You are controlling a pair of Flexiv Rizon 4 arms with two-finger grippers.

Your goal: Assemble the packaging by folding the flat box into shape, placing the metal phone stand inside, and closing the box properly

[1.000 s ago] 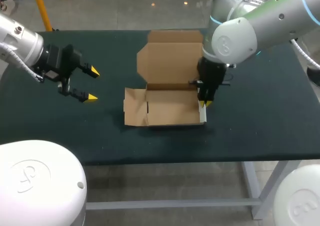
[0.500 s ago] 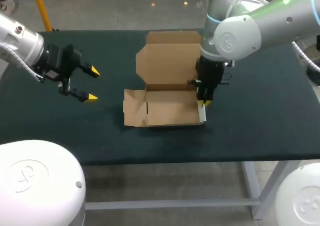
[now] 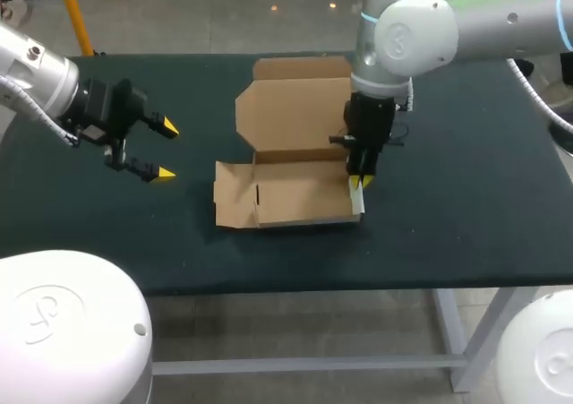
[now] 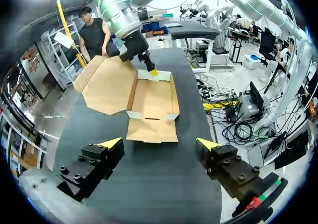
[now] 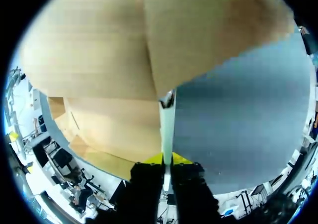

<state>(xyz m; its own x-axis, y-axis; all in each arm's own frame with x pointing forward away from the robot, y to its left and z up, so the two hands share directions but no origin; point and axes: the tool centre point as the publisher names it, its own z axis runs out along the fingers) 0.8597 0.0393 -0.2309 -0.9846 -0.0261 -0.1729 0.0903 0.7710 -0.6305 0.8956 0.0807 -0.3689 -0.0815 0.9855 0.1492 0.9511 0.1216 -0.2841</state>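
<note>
Two tips of right claw (image 3: 359, 182) (barely showing) pinch box (image 3: 300, 196) wall.

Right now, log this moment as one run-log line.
phase: box folding | right gripper: shut on cardboard box right wall | left gripper: open, apart from box | lid: open | phone stand: not in view

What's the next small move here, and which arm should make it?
Probably the left arm: bring it in toward the box to lift the left flap. That flap lies flat on the table, while the right side wall already stands upright, pinched between the right jaws. The left jaws are open, holding nothing, and well clear of the box, so they look free to do it.
</note>
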